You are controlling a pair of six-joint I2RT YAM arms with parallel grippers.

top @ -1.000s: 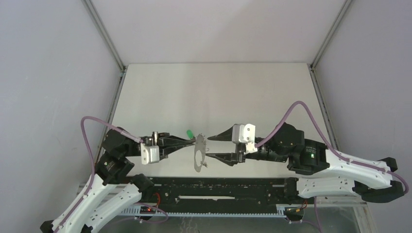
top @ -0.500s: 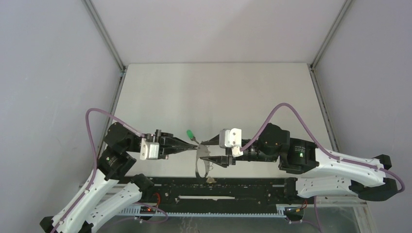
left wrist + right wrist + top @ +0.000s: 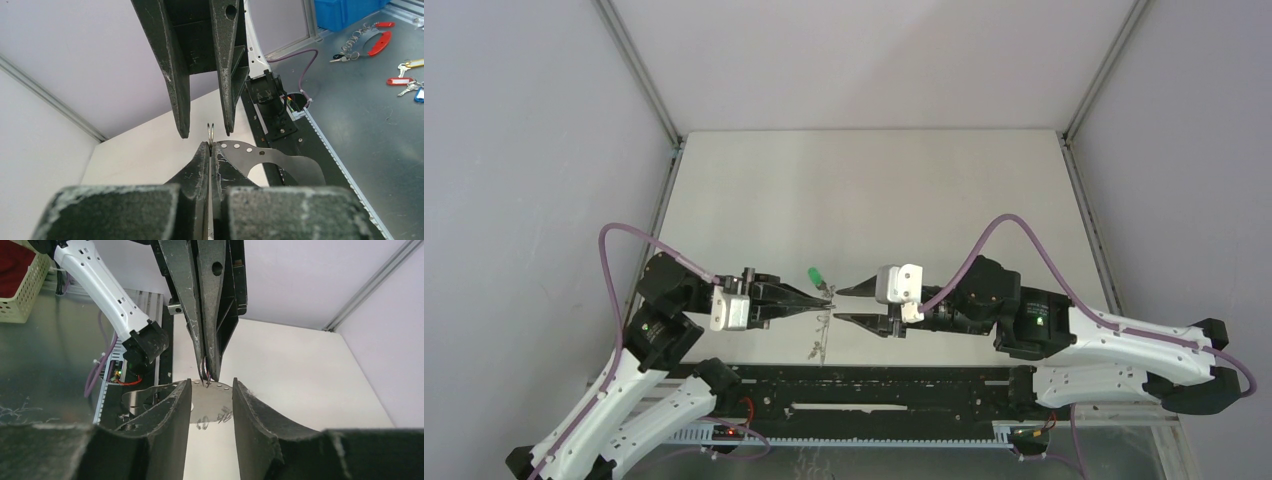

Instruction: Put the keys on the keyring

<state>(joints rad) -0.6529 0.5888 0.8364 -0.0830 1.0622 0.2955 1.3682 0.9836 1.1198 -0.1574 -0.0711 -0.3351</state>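
**Left hand pinches the keyring, right hand open around a rim loop**

Your left hand (image 3: 822, 299) is closed tight on the rim of the grey keyring (image 3: 280, 161), with no gap between its fingers. The grip sits beside a row of small holes in the flat plate. Right at that spot a small wire loop (image 3: 211, 131) stands up from the fingertips.

From overhead the keyring shows edge-on, as a thin sliver running from the left fingertips toward the arms' bases. In the right wrist view its broad face spreads behind your right fingers, with more small loops (image 3: 220, 416) along its lower rim.

Your right hand (image 3: 842, 305) faces the left one, tip to tip over the near part of the worktop (image 3: 874, 200). It is open and grips nothing. Its two fingers (image 3: 177, 90) stand either side of the wire loop without touching it.

The green-headed key (image 3: 814, 275) sits just beyond the left fingertips, apart from both hands. You cannot tell from these views whether it rests flat on the worktop
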